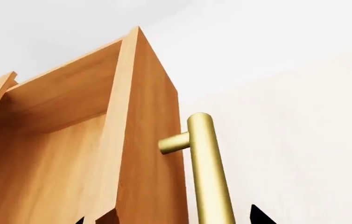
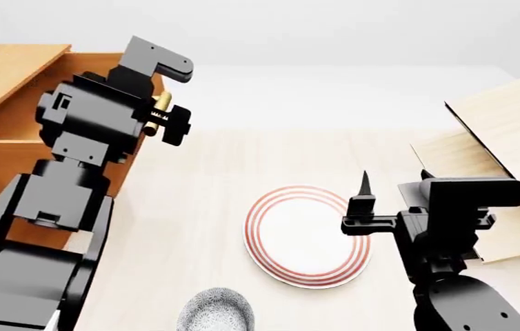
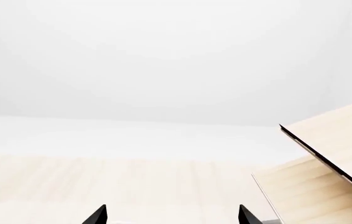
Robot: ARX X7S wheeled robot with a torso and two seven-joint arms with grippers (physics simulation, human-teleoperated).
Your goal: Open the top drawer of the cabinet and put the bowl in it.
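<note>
The top drawer stands pulled out of the cabinet, its lighter box inside showing behind the orange-brown front. The left hand is at the drawer front, right at the brass handle; in the left wrist view dark fingertips show on either side of the bar and front edge, but whether they clench the bar or just flank it I cannot tell. The bowl sits on the pale worktop, well below and apart from the left hand, near the bottom edge of the head view, speckled blue-grey and only partly in view. Between the bowl and the right hand lies a white plate with red rings. The right hand hovers just beside the plate's far edge, released, its two fingertips spread wide with nothing between them. Beyond the right hand, on its outer side, stands a tilted light-wood rack
</note>
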